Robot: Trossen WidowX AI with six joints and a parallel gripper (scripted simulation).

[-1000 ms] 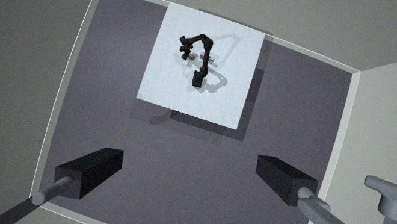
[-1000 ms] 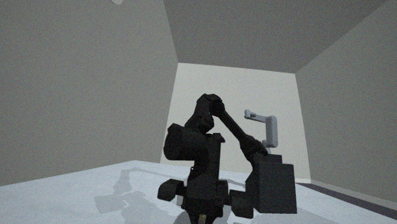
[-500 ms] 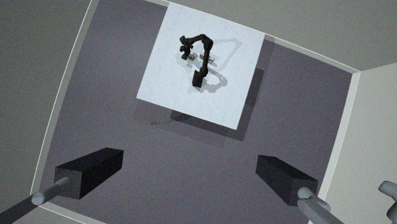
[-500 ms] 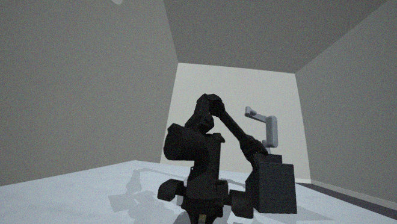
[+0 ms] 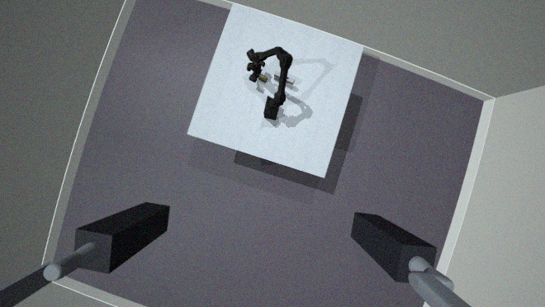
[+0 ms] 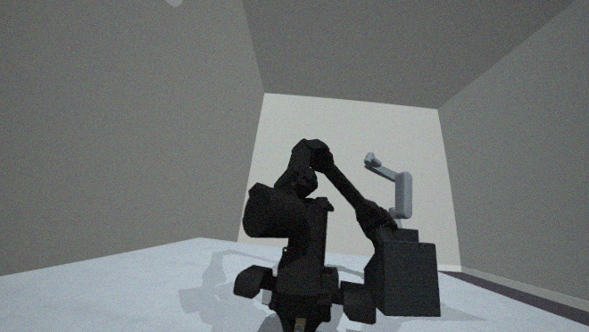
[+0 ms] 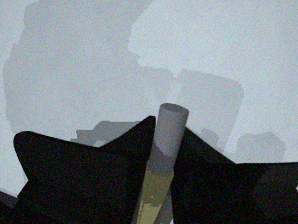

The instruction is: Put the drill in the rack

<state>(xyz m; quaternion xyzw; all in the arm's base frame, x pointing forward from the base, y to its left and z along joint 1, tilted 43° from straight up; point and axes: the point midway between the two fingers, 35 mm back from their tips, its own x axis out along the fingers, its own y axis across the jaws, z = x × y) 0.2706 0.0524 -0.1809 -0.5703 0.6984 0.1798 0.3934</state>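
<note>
The gripper (image 5: pixel 258 78) (image 6: pixel 300 313) (image 7: pixel 161 123) was nearly closed, its 2 black fingers clamped around what I took to be the drill (image 5: pixel 263 77) (image 6: pixel 300 325) (image 7: pixel 172 131), a grey cylinder joined to a dull yellow length. The drill was at the fingertips, low over the pale table (image 5: pixel 248 124) (image 6: pixel 134 278) (image 7: pixel 210 30), its grey end projecting beyond them. That grip, probably, was meant to steady it and leave the round end free to be guided. Whether it had wholly left its seat, or touched the table, I could not tell. A pale, low piece (image 5: pixel 291 81) lay near the drill, partly under the arm (image 5: pixel 283 74) (image 6: pixel 345 183) from above; it may have been the rack, set close to keep the carry short. The key could not be made out. No brand, label or writing was readable in the 3 views.
</note>
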